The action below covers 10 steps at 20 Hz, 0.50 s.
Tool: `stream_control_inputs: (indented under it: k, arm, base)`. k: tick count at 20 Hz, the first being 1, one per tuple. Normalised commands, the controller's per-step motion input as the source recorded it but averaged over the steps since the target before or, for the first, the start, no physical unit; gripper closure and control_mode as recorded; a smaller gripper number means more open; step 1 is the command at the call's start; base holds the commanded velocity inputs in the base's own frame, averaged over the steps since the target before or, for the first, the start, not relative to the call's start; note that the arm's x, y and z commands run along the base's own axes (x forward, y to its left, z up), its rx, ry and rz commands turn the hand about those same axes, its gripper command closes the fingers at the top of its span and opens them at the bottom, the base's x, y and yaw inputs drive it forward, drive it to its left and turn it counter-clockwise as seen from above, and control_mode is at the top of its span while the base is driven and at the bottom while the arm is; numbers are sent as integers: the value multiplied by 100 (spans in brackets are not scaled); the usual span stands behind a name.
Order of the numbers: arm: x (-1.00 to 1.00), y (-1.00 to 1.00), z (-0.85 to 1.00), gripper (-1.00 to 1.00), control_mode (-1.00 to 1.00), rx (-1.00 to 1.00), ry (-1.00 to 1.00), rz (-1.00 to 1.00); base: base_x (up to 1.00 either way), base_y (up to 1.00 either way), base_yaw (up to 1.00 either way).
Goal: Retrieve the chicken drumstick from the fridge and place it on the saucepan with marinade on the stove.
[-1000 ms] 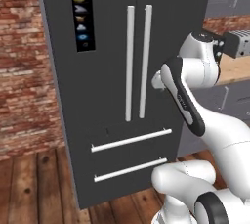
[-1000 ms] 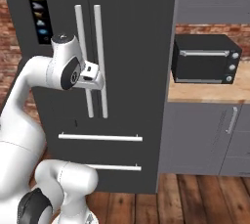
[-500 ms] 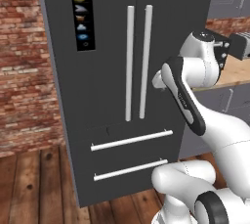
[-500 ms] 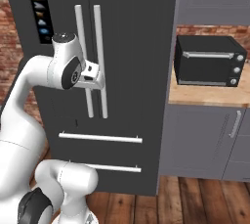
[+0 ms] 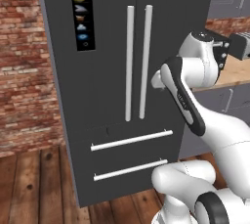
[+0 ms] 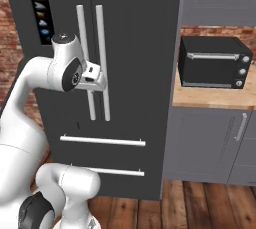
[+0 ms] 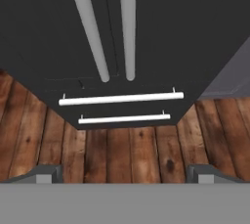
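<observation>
Brick wall and plank floor frame a kitchen corner where you are parked square in front of the fridge (image 5: 122, 71), and nothing of the task is done yet as far as you can judge: both doors are shut, both drawers are in, and the drumstick, the saucepan and the stove are yet to come into sight.

Start from your pincer (image 7: 125, 174). Its two finger tips (image 7: 46, 173) stand spread as wide as they go, with nothing between them. The hand looks down the fridge front, so below the tips you get bare floorboards (image 7: 122, 149), and farther along the two drawer handles (image 7: 121, 99) and the lower ends of the two long door handles (image 7: 93, 37). The pincer is near the fridge but apart from it, touching no handle.

From the right base view your wrist (image 6: 92, 75) sits just in front of the door handles (image 6: 100, 63), at about their middle height.

The drumstick, you may suppose, lies behind those closed doors. What is left is everything: open a door, find the meat, lift it, drive to the stove, set it in the pan.

Off to the right, a black toaster oven (image 6: 215, 62) rests on the wooden table (image 6: 215, 98) above grey cabinets (image 6: 210, 143).
</observation>
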Motion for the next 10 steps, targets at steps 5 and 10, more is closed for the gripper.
stream_control_inputs:
  k: [5, 10]
  arm:
    - [0, 42, 0, -100, -100, 0, -19, 0]
    - [1, 44, 0, -100, -100, 0, -22, 0]
  base:
    - [0, 0, 0]
    - [0, 0, 0]
